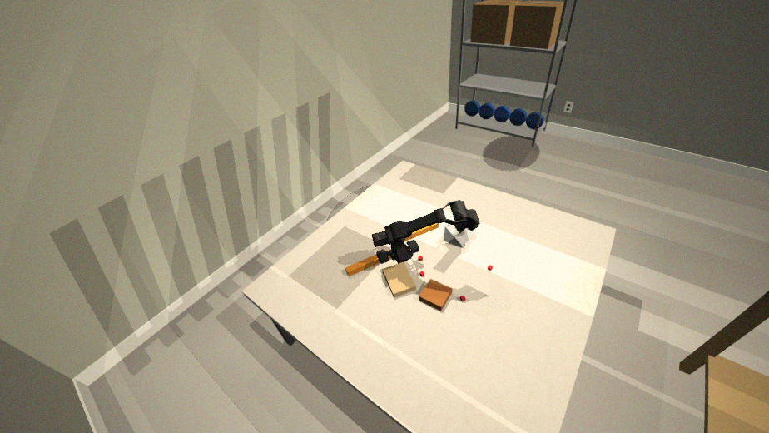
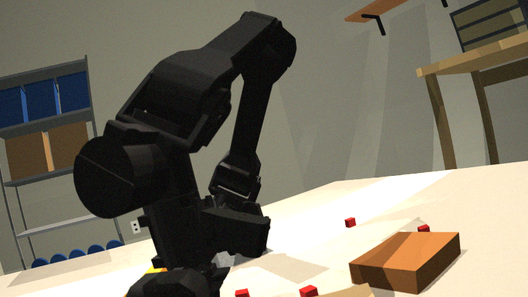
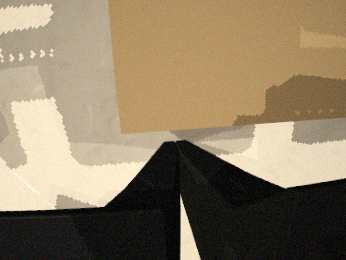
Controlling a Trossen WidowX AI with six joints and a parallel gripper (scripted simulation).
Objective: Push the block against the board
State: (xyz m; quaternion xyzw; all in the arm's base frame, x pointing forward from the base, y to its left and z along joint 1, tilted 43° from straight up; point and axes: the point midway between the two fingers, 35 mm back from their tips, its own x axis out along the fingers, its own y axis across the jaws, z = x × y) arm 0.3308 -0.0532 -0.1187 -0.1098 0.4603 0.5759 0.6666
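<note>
Blocks number two, tan and brown, near four red cubes.

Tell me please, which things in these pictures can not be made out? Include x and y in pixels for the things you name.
- Fingertips of the gripper (image 1: 400, 261) (image 3: 176, 142): cropped by the bottom edge in the exterior view.
- Middle of the orange bar (image 1: 361, 263): behind the arm in the top view.
- Most of the tan block (image 1: 399, 280) (image 2: 347, 292) (image 3: 225, 60): beyond the exterior view's bottom edge.
- Whether fingertips touch that block: too close to tell, wrist view.
</note>
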